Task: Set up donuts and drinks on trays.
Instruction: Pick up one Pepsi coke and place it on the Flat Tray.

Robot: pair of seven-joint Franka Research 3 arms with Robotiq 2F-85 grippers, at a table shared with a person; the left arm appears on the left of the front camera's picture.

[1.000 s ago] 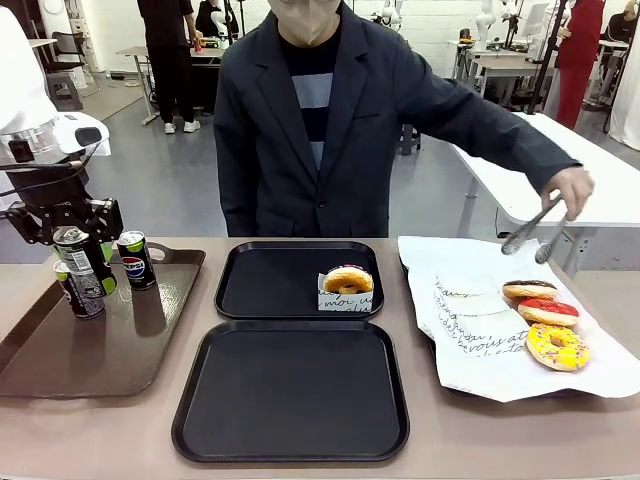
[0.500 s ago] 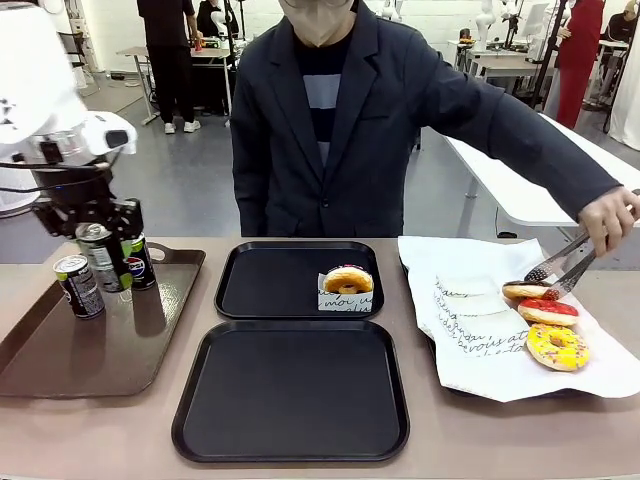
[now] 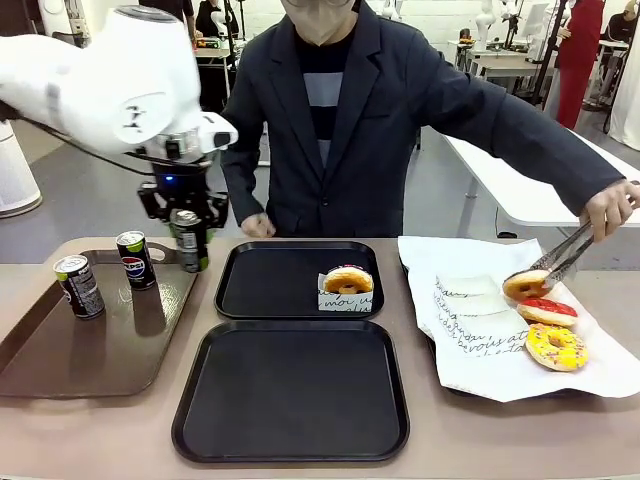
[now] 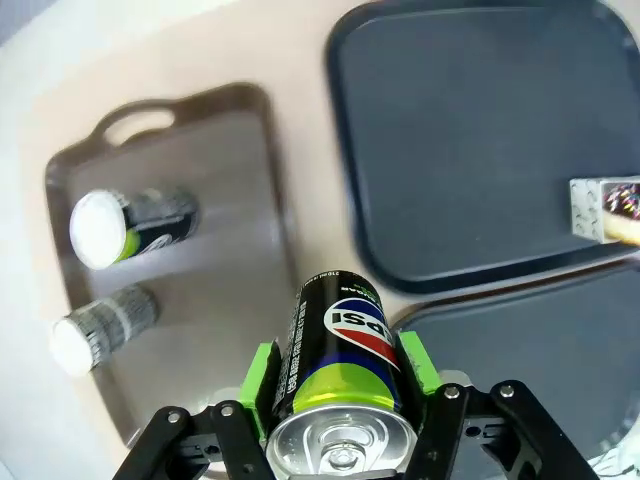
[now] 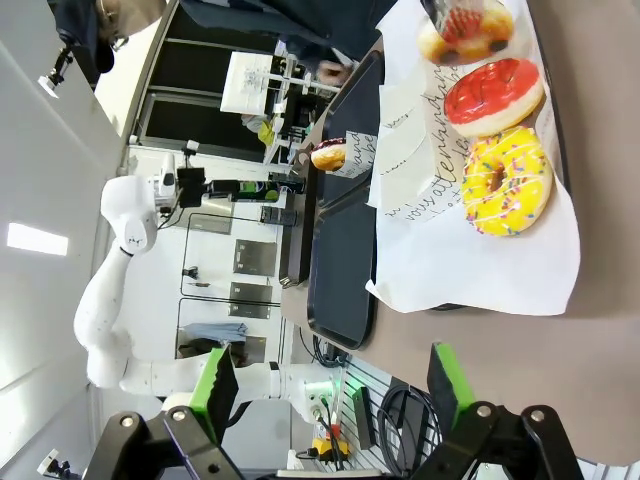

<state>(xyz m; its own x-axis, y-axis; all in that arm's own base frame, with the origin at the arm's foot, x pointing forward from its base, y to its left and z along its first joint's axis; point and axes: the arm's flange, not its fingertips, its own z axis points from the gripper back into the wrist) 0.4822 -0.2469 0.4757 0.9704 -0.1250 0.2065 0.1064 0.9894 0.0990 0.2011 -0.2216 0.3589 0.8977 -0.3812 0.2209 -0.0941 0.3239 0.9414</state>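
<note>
My left gripper is shut on a black and green drink can, held upright in the air over the gap between the brown tray and the far black tray. From the left wrist the same can sits between the green pads. A donut in a white sleeve stands in the far tray's right corner. The near black tray is bare. The person's tongs grip a chocolate donut beside red and yellow donuts. My right gripper hangs open off to the right.
Two more cans stand on the long brown tray at the left. White printed paper covers the right side of the table under the donuts. The person leans in at the far edge, one hand behind the far tray.
My left arm has lifted the can off the brown tray and carried it right, toward the far black tray. The person's tongs came down and closed on the chocolate donut.
</note>
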